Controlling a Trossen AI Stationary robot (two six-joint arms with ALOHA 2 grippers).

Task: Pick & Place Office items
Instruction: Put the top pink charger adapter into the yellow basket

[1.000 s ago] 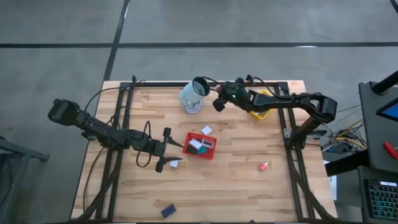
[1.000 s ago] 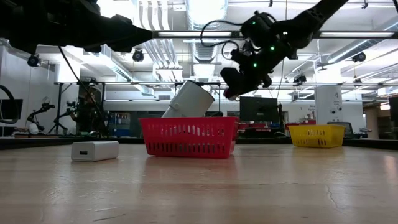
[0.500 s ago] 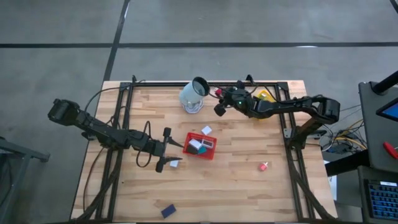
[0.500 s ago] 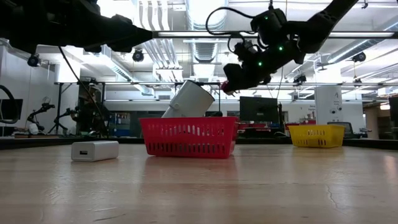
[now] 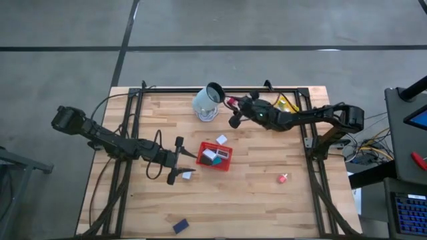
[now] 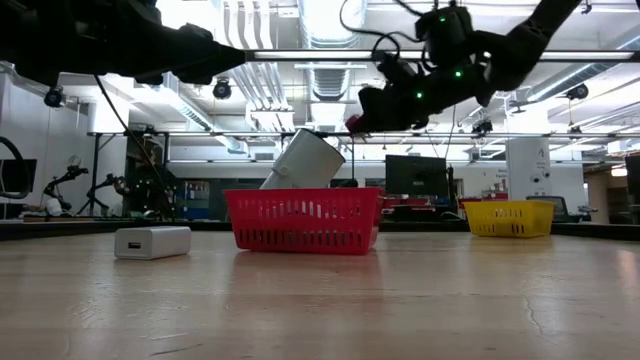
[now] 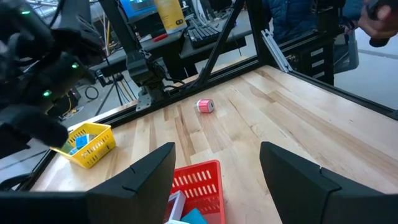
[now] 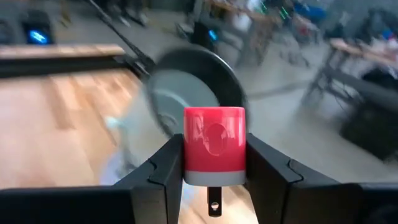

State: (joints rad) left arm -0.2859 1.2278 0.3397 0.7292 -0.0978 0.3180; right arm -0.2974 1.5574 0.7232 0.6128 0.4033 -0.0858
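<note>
The right gripper [image 8: 213,171] is clamped on a small pink-red block [image 8: 214,145], raised in the air with the tilted pale cup [image 8: 186,87] just ahead of it. The block looks light, rigid and smooth-sided, so a squeeze across its flat faces suits it, though it might slip. The left gripper [image 7: 217,168] hangs with fingers apart above the red tray [image 7: 198,183].

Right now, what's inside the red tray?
In the high view, the red tray holds a white block, a teal piece and a dark flat piece. Anything beneath them is covered; the low view shows only the mesh wall.
</note>
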